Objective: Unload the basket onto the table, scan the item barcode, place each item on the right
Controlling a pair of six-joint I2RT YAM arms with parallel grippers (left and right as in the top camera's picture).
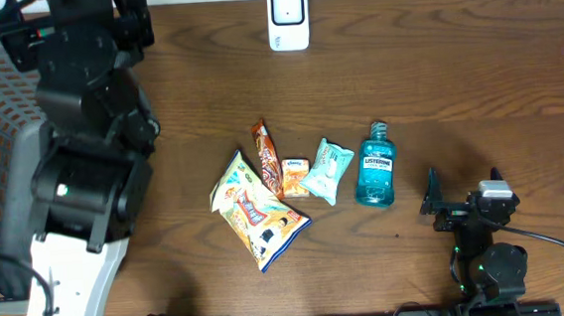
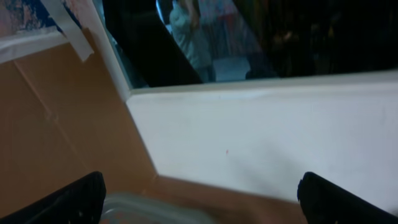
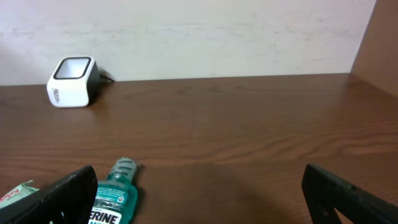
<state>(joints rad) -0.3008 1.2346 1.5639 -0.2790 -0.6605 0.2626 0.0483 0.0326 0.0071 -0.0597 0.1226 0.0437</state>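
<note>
Left pincer (image 2: pixel 202 202) and right pincer (image 3: pixel 202 199) both gaping wide, holding nothing, Listerine bottle (image 3: pixel 116 198) to the left of the right one.

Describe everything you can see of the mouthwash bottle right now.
The bottle is clear plastic holding teal liquid, with a blue-and-white LISTERINE label facing up. It lies flat on the table, cap toward the far edge, close beside a pale packet on its left. Nothing grips it.

table (image 1: pixel 455 66): dark wood, smooth | mouthwash bottle (image 1: pixel 374 166): glossy clear plastic | scanner (image 1: pixel 288 18): smooth plastic
</note>
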